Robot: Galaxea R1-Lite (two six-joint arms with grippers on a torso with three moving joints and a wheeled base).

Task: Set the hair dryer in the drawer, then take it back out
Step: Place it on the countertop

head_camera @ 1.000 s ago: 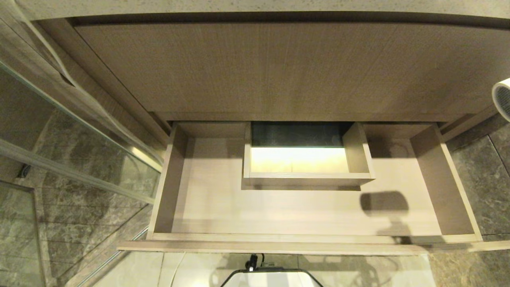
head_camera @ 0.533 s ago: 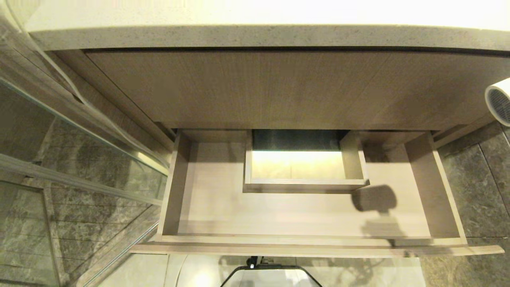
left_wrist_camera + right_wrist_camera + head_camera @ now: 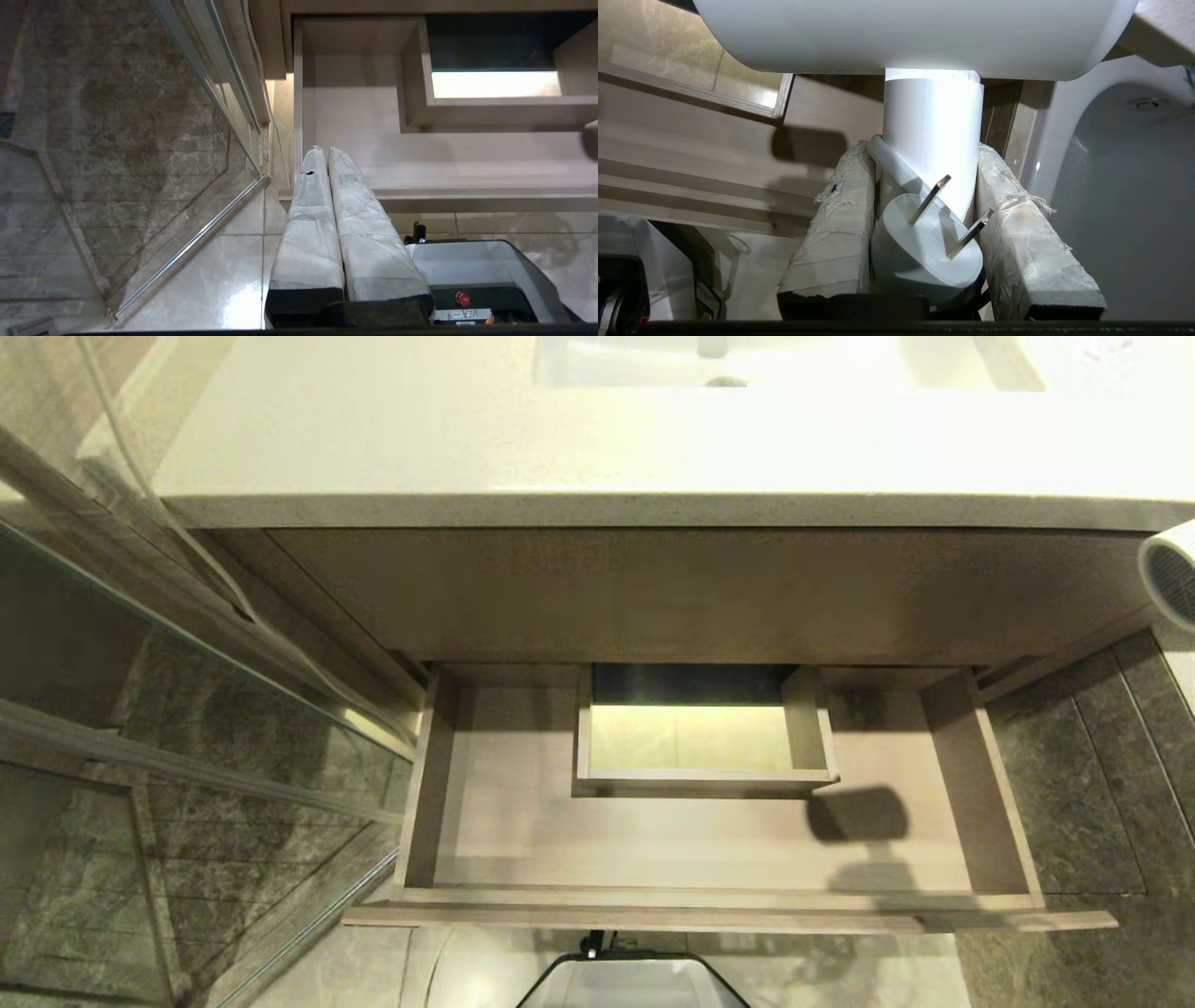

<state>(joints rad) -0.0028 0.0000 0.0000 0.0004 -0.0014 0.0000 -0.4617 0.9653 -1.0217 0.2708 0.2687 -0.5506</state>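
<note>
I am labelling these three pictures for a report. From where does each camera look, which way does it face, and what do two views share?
Head view: high, looking down into the open drawer; robot base at bottom edge.
Left wrist view: behind the shut left tool, facing the drawer's left corner.
Right wrist view: behind the right tool, clamped on the hair dryer handle.
Shared: all show the drawer; head and right wrist show the dryer.

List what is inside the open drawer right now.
The drawer holds only its boxed cutout and a shadow. The hair dryer is outside it, gripped by the right claw. The rear strip under the countertop is hidden.
</note>
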